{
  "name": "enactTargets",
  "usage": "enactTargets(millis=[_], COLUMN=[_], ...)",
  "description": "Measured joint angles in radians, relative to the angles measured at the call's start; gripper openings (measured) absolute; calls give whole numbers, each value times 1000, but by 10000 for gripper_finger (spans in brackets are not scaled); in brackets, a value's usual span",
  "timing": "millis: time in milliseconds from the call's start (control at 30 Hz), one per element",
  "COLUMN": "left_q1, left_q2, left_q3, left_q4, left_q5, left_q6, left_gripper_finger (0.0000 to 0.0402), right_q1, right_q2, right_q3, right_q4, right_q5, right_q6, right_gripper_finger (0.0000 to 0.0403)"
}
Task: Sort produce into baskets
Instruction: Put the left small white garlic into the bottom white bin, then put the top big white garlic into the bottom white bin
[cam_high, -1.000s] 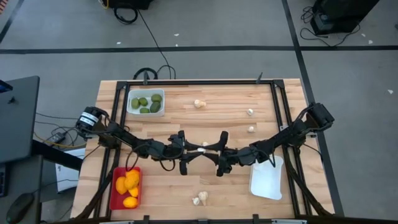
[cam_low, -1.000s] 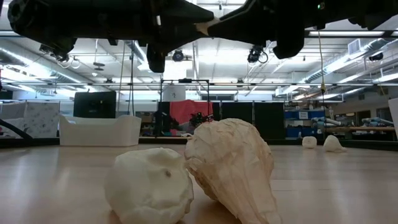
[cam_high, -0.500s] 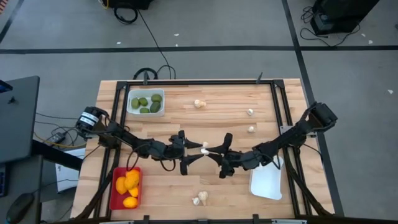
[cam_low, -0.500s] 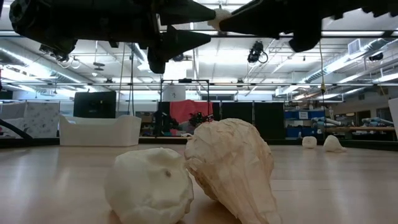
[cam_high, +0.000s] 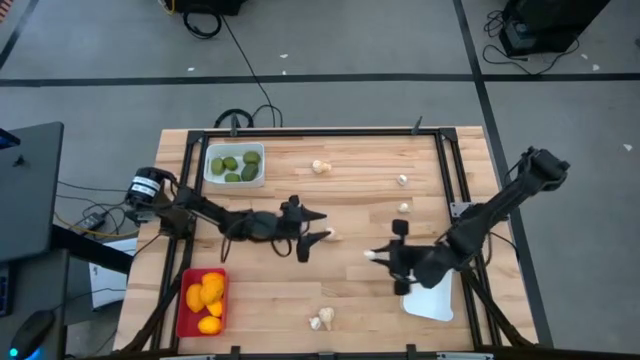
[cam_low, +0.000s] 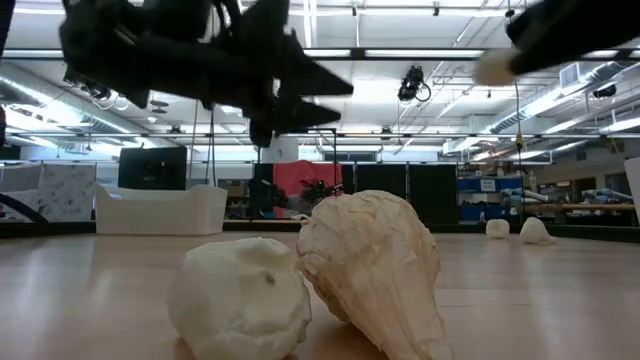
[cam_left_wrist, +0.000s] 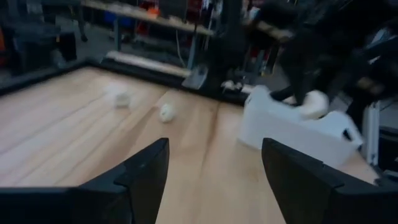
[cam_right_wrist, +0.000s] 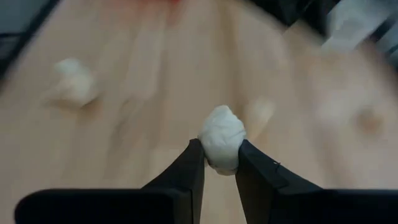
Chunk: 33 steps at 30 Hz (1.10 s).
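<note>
My right gripper (cam_high: 376, 255) is shut on a whitish garlic piece (cam_right_wrist: 222, 138), above the table just left of the empty white tray (cam_high: 432, 292). My left gripper (cam_high: 318, 228) is open and empty over the table's middle (cam_left_wrist: 214, 168). A small whitish piece (cam_high: 328, 235) lies by its fingertips. A white tray (cam_high: 235, 165) at the far left holds dark green fruits. A red tray (cam_high: 203, 300) at the near left holds yellow-orange fruits. Loose garlic pieces lie at the far middle (cam_high: 320, 166), toward the right (cam_high: 403, 207) and near the front edge (cam_high: 321, 319). My right gripper pinches the garlic piece between its two fingertips (cam_right_wrist: 194, 163), which sit on its lower sides (cam_right_wrist: 214, 158). The fingers slant downward, pointing toward the table's left. The piece is lifted clear of the table.
A black frame (cam_high: 440, 150) runs around the work area. Two garlic pieces (cam_low: 370, 265) fill the low view close up. Another garlic piece (cam_high: 402, 180) lies at the far right. Bare wood lies between the two grippers.
The two grippers met over the table's middle at one garlic piece. My right gripper has carried that piece toward the table's right and near edge, up to the empty white tray. My left gripper has moved a little toward the far edge, empty.
</note>
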Motion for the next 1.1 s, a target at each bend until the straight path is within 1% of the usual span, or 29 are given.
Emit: enactTargets(millis=[100, 233, 367, 433, 533, 600, 733, 800, 867, 967, 1100], left_q1=[79, 188, 292, 336, 381, 402, 430, 440, 451, 467, 485], left_q2=[0, 0, 0, 0, 0, 0, 0, 0, 0, 0, 0], left_q3=[0, 0, 0, 0, 1, 17, 106, 157, 200, 253, 282], left_q4=[-39, -41, -51, -69, -89, -149, -383, -503, -580, -644, -684], left_q5=[78, 163, 222, 242, 257, 264, 261, 235, 210, 205, 210], left_q6=[-15, 4, 18, 34, 65, 84, 169, 210, 249, 286, 321], left_gripper_finger=[256, 255, 255, 255, 255, 255, 255, 255, 255, 255, 255], right_q1=[12, 17, 17, 17, 17, 17, 17, 17, 17, 17, 20], right_q2=[-84, -181, -252, -270, -286, -288, -276, -266, -254, -236, -221], right_q3=[0, 0, 0, 0, 0, 0, 0, 0, 0, 0, 0], right_q4=[-197, -416, -582, -633, -686, -715, -768, -789, -798, -796, -791], right_q5=[-165, -370, -564, -637, -676, -687, -731, -736, -735, -734, -738], right_q6=[193, 391, 578, 638, 691, 728, 778, 799, 820, 846, 865], right_gripper_finger=[87, 87, 90, 94, 103, 110, 129, 143, 159, 187, 226])
